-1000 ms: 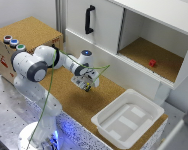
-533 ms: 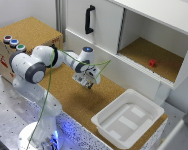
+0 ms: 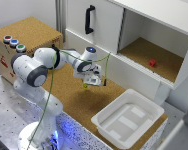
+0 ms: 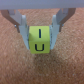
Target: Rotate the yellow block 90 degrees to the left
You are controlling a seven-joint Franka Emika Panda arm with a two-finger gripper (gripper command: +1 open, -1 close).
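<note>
So the arm is reaching out over the cork tabletop (image 3: 69, 95) with its hand (image 3: 90, 82) pointing down, and the yellow block (image 3: 85, 86) sits right between the fingers, roughly in the middle of the cork area in front of the white cabinet (image 3: 101, 25). The wrist view is the one that tells the story: the yellow block (image 4: 40, 40) fills the gap between the two fingers (image 4: 23, 31), and both pads look pressed against its opposite sides, so I'd call the hand (image 4: 41, 34) clamped on the block. You can read dark marks on the faces, an "I" up top and a "U" on the face below it. The cube is lifted clear of the cork, not resting on it. The grip across two flat parallel sides makes sense to me, since a quarter turn to the left is basically a wrist twist, and a square hold means the cube follows the wrist instead of slipping. It's wider than either finger, and my guess is the main risk is it skewing or popping out if it drags on the rough cork while turning. The small red block (image 3: 152, 63) is well away, up in the open cabinet shelf, and the white tray (image 3: 106, 122) sits off toward the exterior view's right, so nothing crowds the turn
</note>
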